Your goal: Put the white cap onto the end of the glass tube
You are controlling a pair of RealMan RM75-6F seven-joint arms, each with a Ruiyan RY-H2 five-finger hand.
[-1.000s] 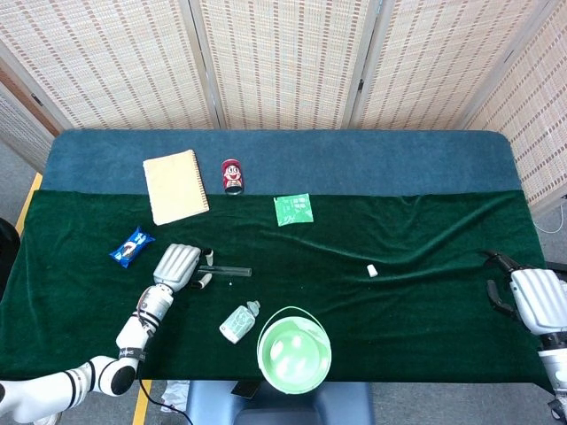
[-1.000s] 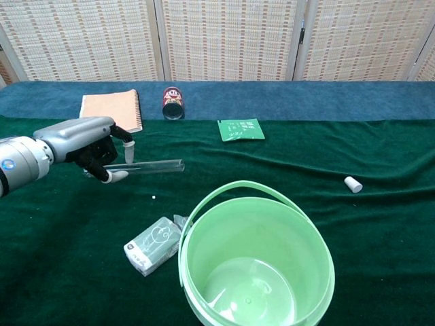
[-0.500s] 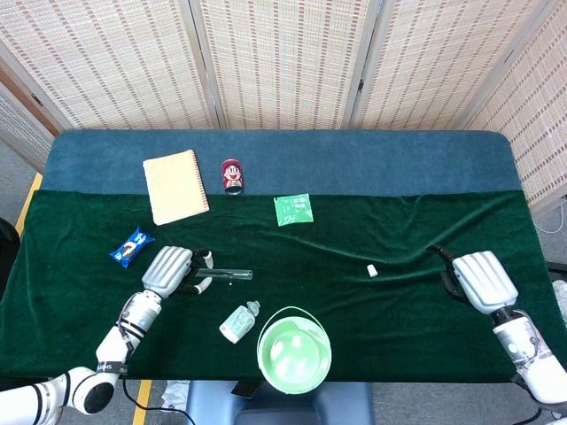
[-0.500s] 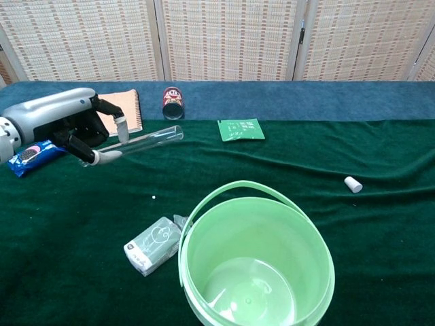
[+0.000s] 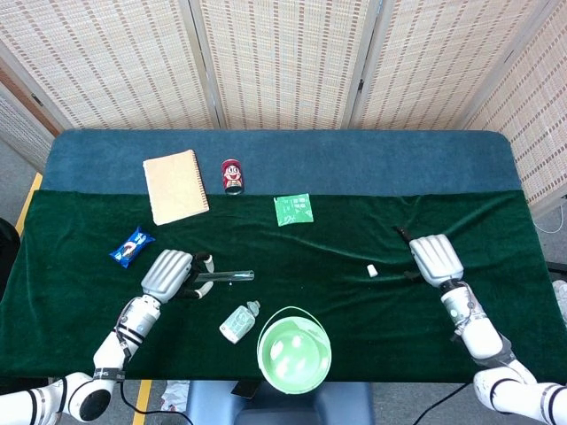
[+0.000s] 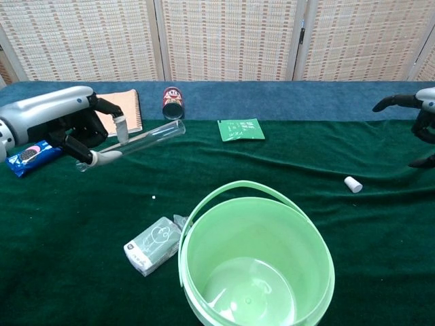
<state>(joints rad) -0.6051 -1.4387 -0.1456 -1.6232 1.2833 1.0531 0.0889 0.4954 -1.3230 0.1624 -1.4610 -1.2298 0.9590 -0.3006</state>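
My left hand holds the clear glass tube above the green cloth, its free end pointing right and slightly up. The small white cap lies on the cloth right of centre. My right hand hovers just right of the cap with its fingers apart and nothing in it. Only its fingers show at the right edge of the chest view.
A green bucket stands at the near edge, with a small pack of tissues lying to its left. Farther back are a notebook, a red can, a green packet and a blue snack pack.
The left hand has lifted the tube off the cloth and tilted its free end upward. The right hand has swept in from the far right edge toward the cap.
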